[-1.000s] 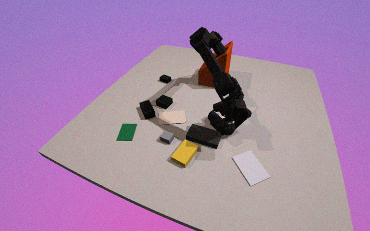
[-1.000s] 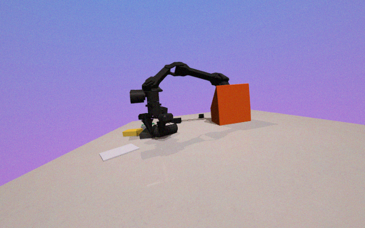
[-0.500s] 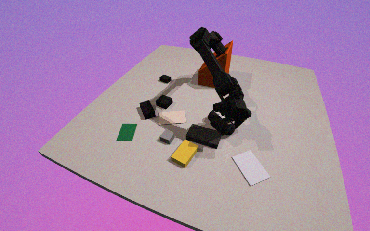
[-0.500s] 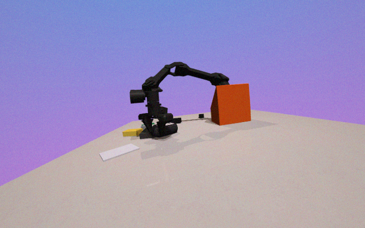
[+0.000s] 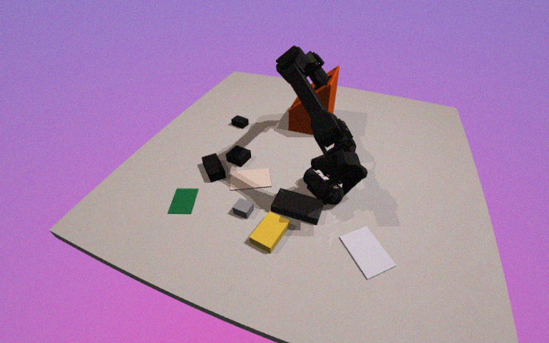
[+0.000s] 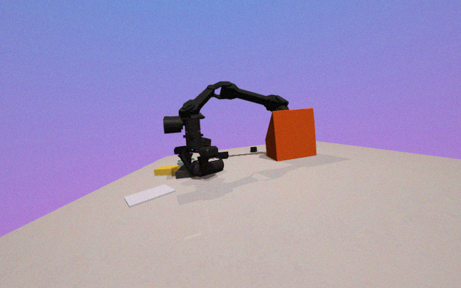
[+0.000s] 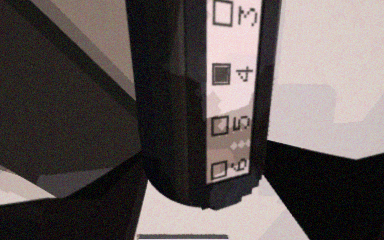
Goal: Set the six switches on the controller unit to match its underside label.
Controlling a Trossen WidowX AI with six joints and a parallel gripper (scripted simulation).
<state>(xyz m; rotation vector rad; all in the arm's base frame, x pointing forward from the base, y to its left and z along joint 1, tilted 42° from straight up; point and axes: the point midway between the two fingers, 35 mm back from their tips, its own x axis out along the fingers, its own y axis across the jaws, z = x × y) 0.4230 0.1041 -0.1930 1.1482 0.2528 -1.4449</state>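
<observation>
Top view, left to right: green card (image 5: 183, 201), black blocks (image 5: 213, 166) (image 5: 238, 155), beige card (image 5: 250, 179), grey cube (image 5: 243, 207), yellow block (image 5: 269, 231), and black slab (image 5: 297, 205), all on the desk (image 5: 424, 169). The gripper (image 5: 329, 190) is low over the desk just right of the slab. The fingers flank the controller unit (image 7: 165, 100) and appear clamped on it, though contact is hard to see. The unit is turned on edge, not on its base. Its label (image 7: 232, 90) faces the wrist camera: 3 empty, 4 filled, 5 and 6 empty. An orange wedge (image 5: 301, 117) stands behind the arm, and a white card (image 5: 367, 251) lies far right.
</observation>
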